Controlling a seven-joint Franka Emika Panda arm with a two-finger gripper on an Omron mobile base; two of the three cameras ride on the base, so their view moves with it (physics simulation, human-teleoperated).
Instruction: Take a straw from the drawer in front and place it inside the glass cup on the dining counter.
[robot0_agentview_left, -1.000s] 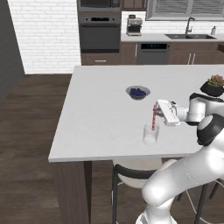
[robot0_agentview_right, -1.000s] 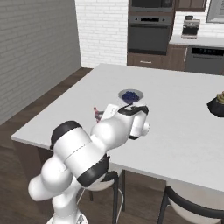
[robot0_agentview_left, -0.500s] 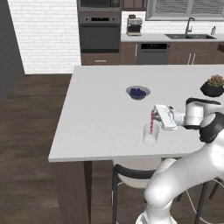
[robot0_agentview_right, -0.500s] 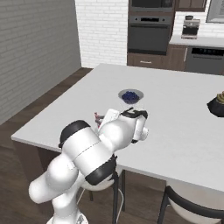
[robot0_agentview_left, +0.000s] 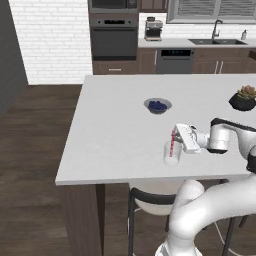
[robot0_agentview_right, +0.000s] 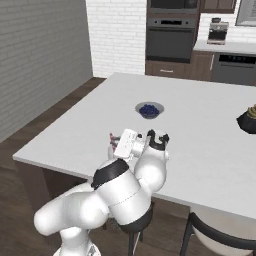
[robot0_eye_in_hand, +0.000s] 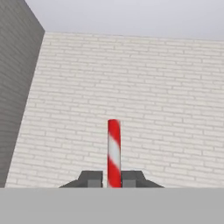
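No writing or brand marks can be read anywhere in the three views.

One straw (robot0_eye_in_hand: 113, 153), a thin round stick with red and white spiral stripes, stands upright at centre bottom of the hand view, pinched between the two dark finger tips (robot0_eye_in_hand: 91, 178), which are closed tight on its upper part. In the left base view the gripper (robot0_agentview_left: 176, 136) sits right of centre, horizontal, with the straw (robot0_agentview_left: 172, 141) hanging down into one cup (robot0_agentview_left: 171, 153), a small clear cylinder standing near the front edge of the counter (robot0_agentview_left: 115, 125). The straw's lower end is inside the cup; whether it touches the bottom cannot be told. In the right base view the gripper (robot0_agentview_right: 116, 142) and straw (robot0_agentview_right: 111, 138) are at centre left, the gripper in plain view, the straw partly hidden.

The counter is one broad rectangle, smooth white top over dark wood sides. On it, upper centre, is one shallow grey bowl (robot0_agentview_left: 157, 105) of blue berries, and at the right edge one dark pot (robot0_agentview_left: 243, 101) with a plant. The back wall is white brick.
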